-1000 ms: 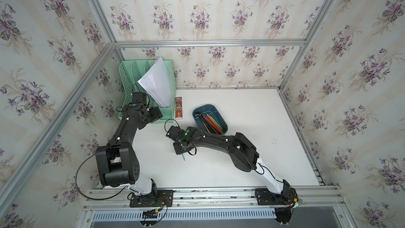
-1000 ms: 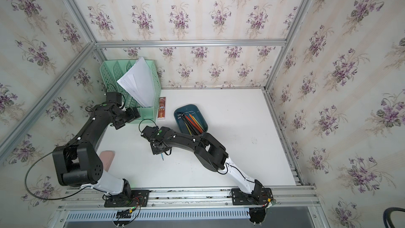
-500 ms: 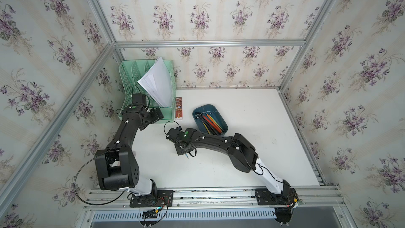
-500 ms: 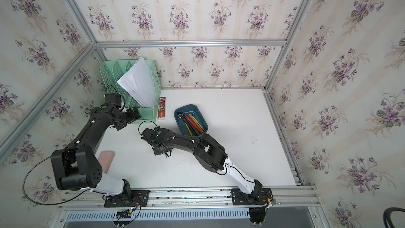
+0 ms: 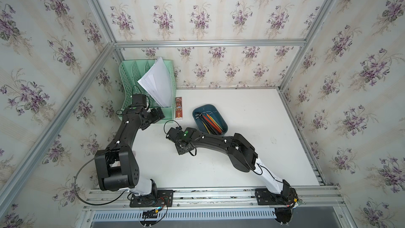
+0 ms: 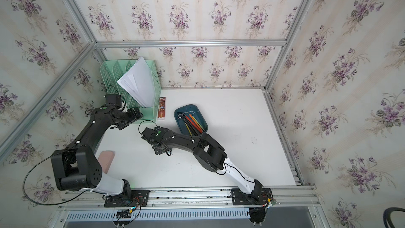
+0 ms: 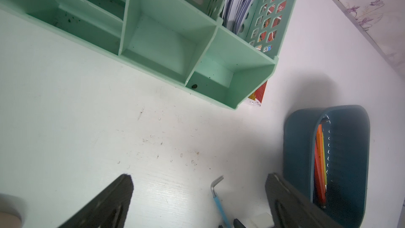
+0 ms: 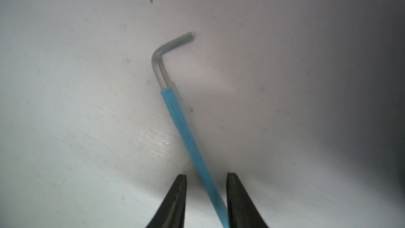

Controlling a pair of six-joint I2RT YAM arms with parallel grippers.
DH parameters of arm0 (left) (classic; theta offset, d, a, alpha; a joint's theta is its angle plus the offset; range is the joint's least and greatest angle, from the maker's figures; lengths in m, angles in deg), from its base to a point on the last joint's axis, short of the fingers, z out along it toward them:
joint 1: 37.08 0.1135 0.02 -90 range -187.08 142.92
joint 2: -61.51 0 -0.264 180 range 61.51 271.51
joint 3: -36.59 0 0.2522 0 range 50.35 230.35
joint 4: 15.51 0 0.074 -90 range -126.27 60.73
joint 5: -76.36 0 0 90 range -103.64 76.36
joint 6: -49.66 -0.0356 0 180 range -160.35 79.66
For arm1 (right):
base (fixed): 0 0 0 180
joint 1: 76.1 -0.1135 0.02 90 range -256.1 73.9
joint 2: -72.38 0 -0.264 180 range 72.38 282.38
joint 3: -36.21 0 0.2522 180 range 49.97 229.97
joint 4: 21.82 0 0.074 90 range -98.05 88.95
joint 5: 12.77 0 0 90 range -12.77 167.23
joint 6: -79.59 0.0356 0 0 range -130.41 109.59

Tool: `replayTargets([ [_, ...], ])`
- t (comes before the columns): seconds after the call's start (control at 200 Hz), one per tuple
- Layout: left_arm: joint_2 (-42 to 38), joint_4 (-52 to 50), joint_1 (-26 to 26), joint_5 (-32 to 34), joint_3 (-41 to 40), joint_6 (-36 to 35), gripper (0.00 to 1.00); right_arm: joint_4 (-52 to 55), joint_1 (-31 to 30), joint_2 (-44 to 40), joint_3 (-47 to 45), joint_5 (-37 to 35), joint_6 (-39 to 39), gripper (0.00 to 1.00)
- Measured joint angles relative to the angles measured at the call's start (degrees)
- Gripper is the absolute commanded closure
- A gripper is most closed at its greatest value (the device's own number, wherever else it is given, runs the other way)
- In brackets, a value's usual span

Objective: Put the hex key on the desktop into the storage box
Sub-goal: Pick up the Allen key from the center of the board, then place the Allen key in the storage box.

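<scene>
Your hex key (image 8: 186,137) lies flat on the white worktop (image 5: 252,150). It is a thin L-shaped rod, bare grey metal at the short bent end, with a smooth sky-blue sleeve over the long arm. The worktop has a faint grain and is scuffed and speckled.

The right gripper (image 8: 206,175) stands over the sleeve with its black tapered jaws a little apart, one on each side. A gap shows at both tips, so it is not pinching the key. The left gripper (image 7: 198,175) is spread wide over bare worktop and holds nothing.

Only the wrist views show you the key. In both top views the right arm's wrist covers it. The left wrist view shows it outside the storage box (image 7: 295,150), near that box's wall but apart from it, with a small white block (image 7: 260,220) by the sleeve.

The storage box is dark teal plastic with rounded corners and low walls. It holds long thin sticks (image 5: 210,121) in orange, red, yellow and black.

Near it, against the back wall, stands a mint-green mesh organizer (image 5: 127,88) stuffed with white papers (image 5: 157,84). A slim red-brown carton (image 5: 178,111) lies along its side. A top view shows a pink object (image 6: 106,161) partly hidden behind the left arm.
</scene>
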Motion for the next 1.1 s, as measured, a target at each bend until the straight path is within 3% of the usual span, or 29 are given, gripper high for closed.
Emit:
replayTargets([
  [0.13, 0.00, 0.00, 0.00, 0.00, -0.02, 0.04, 0.01, -2.84, 0.00, 0.28, -0.68, -1.14, -1.18, 0.79],
  [0.28, -0.20, 0.00, 0.00, 0.04, -0.02, 0.20, 0.01, -7.32, 0.00, -0.22, -3.06, -2.49, -1.62, 1.00],
  [0.549, -0.74, -0.02, -0.66, 0.07, -0.44, 0.74, 0.01, -18.99, 1.46, -8.35, -16.76, -0.81, -1.68, 1.00],
  [0.764, -1.05, -0.09, -3.23, 0.50, 0.35, 1.57, 0.01, -18.82, 3.63, -16.63, -27.02, 0.61, -1.22, 1.00],
  [1.099, -0.02, -0.17, -6.56, 0.33, 4.57, 4.04, 0.01, -23.41, 4.74, -22.99, -29.29, 1.92, 0.26, 1.00],
])
